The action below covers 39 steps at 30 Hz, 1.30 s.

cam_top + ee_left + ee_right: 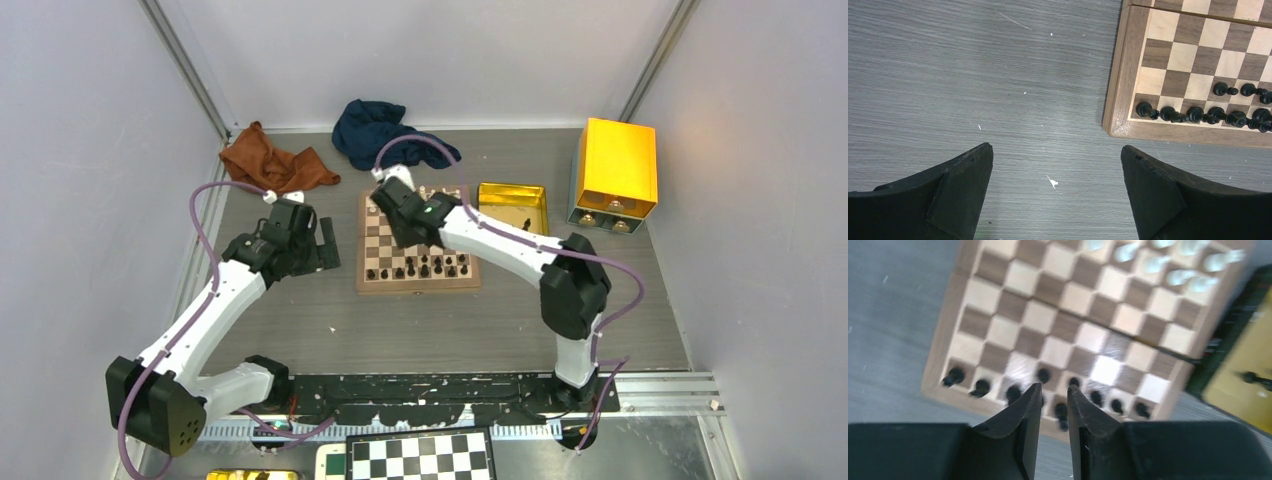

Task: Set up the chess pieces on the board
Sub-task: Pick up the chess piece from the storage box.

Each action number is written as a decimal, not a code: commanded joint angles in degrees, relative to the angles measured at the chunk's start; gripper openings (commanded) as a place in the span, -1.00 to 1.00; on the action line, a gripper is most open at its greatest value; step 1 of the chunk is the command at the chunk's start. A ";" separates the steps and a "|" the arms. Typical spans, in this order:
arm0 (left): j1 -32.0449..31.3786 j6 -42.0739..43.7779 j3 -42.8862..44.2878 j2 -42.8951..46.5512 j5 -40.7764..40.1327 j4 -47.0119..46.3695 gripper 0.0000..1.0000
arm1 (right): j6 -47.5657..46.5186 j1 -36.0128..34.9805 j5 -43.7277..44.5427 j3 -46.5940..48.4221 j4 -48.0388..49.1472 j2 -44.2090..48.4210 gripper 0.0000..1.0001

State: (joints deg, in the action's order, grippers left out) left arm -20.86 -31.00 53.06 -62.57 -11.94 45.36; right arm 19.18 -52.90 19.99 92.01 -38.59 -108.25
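The board lies at the centre of the top view on the grey worktop. The black chess pieces are ranked in two rows along its lower edge, and pale pieces stand along its upper edge. An orange cloth and a dark blue cloth are noted above and to the left of the board. A gold tin tray lies just right of its upper corner and a yellow box further right. A black-and-white checkered board is cut off at the bottom edge. The right arm crosses the board and covers part of its squares. The left hand is spread wide, with only worktop seen between its fingers, and the board's corner is at the upper right of its view. The right hand is held over the black rows with its fingers drawn close and a narrow slit left between them. A black piece shows in that slit, and it stands on the board. The right wrist view is blurred and the pale pieces are indistinct.
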 commanded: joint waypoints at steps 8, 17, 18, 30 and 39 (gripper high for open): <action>0.38 0.35 1.33 -1.80 1.22 -2.65 0.99 | 1.53 20.35 13.71 -4.90 2.72 12.10 0.02; 0.38 0.47 4.22 -4.37 0.94 -2.59 0.99 | 5.07 33.67 9.00 -11.21 5.01 9.65 0.05; 0.38 0.42 4.18 -4.61 0.93 -2.67 0.99 | 5.34 34.43 8.71 -11.59 5.15 8.87 0.03; 0.38 1.65 5.28 -6.84 -0.13 -2.72 0.99 | 6.92 38.89 5.50 -13.19 8.55 1.55 -0.11; 0.69 2.42 5.89 -8.11 -0.45 -2.74 0.99 | 6.97 40.15 4.98 -12.27 8.82 -1.39 -0.19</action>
State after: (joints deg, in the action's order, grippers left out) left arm -20.80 -29.52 56.73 -70.35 -11.55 44.36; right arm 25.08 -13.30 24.82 78.08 -31.70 -109.19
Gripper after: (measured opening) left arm 0.996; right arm 0.414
